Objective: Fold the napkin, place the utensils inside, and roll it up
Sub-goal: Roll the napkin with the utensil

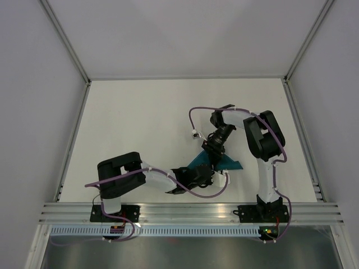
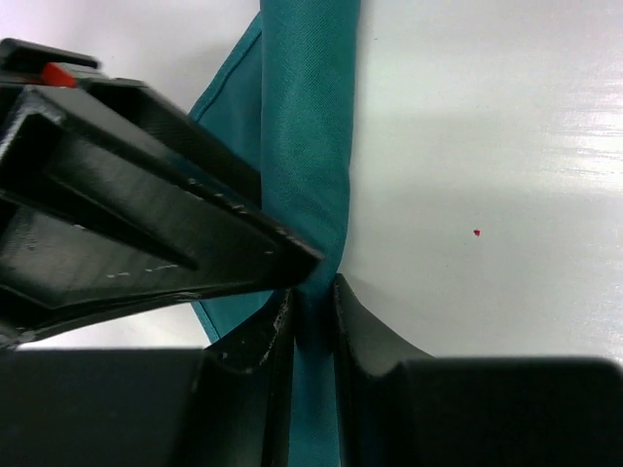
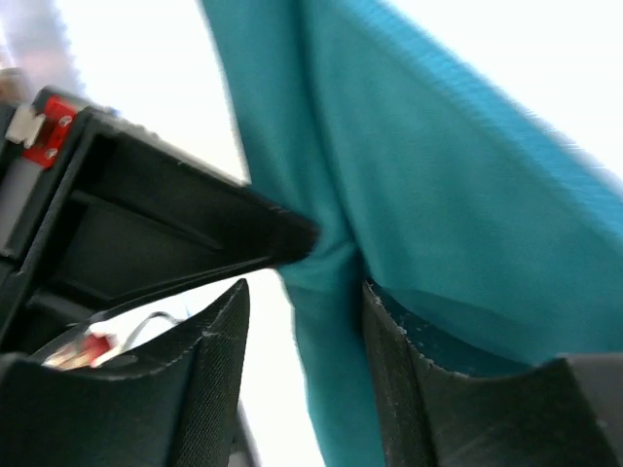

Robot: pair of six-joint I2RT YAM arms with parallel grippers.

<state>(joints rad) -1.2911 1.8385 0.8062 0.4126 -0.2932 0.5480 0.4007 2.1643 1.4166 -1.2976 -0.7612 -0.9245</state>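
My left claw grips the teal napkin, jaws narrow; my right claw stands wide, cloth loose between its jaws.

"Napkin colour?"
"Teal, plain, fine weave, no print."
"Table around the napkin?"
"White, glossy. One tiny red speck right of the napkin."
"Grippers?"
"Left gripper is black with pale scuffs on the edges and a red tag left of the napkin. Right gripper is black too, also red-tagged."
"Arms?"
"Left arm and right arm both have white links and black joints. Cables are purple."
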